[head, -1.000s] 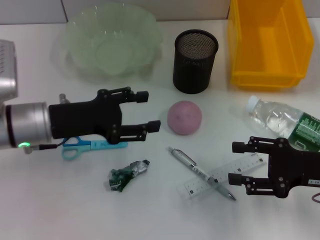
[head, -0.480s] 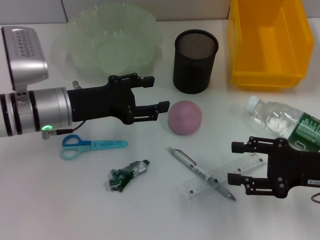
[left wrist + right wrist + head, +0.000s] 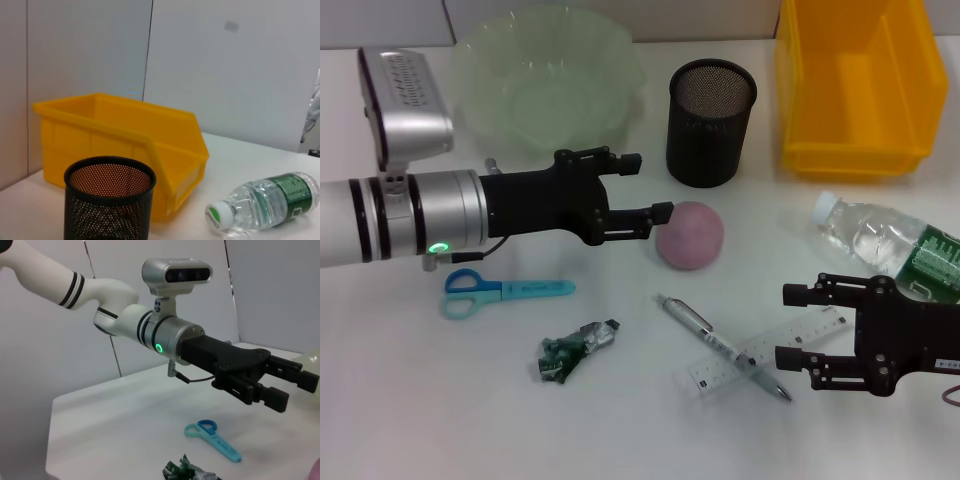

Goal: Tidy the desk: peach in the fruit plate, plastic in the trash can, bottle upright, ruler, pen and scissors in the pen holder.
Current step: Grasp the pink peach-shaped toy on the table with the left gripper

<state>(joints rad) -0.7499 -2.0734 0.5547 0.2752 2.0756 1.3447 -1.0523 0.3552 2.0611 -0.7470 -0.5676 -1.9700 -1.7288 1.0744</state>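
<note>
The peach (image 3: 689,235) is seen lying on the white desk (image 3: 440,400), in front of the black mesh pen holder (image 3: 710,122) and well apart from the pale green fruit plate (image 3: 548,80). The left gripper (image 3: 648,186) is held with fingers spread, its near fingertip just beside the fruit, nothing being gripped. The scissors (image 3: 505,291), crumpled plastic (image 3: 575,351), pen (image 3: 722,347) and ruler (image 3: 770,350) are spread below. The right gripper (image 3: 788,325) is parked open beside the ruler, near the toppled bottle (image 3: 885,242).
</note>
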